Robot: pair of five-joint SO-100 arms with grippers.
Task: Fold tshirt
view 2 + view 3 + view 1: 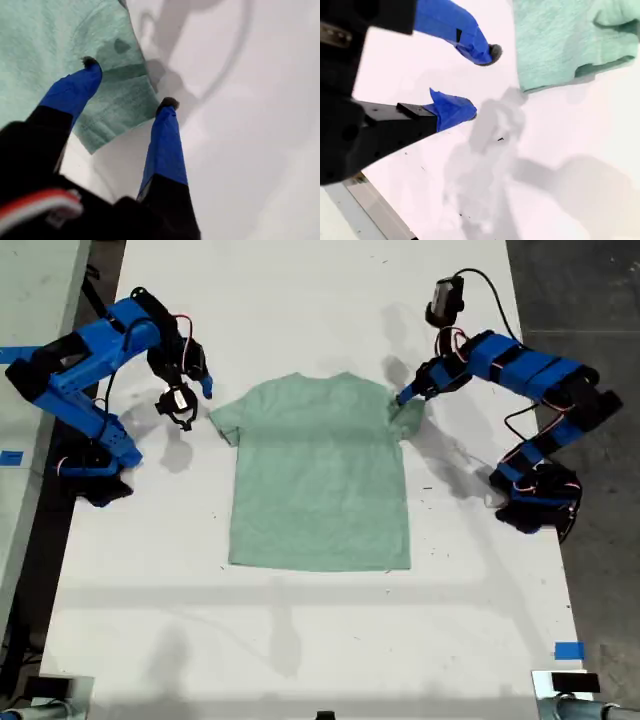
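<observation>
Two hands flank the tshirt (pixel 320 475), which lies flat mid-desk (pixel 300 640) in the exterior view, presumably ready to lift the sleeves for folding. In the first wrist view, my first hand (pixel 129 83) gapes astride a sleeve hem, gripping nothing. In the second wrist view, my second hand (pixel 482 82) hangs open beside the other sleeve over bare desk, nothing in the way.

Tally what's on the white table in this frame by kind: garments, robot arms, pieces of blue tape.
Garments: 1, the tshirt
Robot arms: 2, carrying my first gripper and my second gripper
Blue tape pieces on the table: 1, the tape at the exterior view's lower right
Total: 4
</observation>
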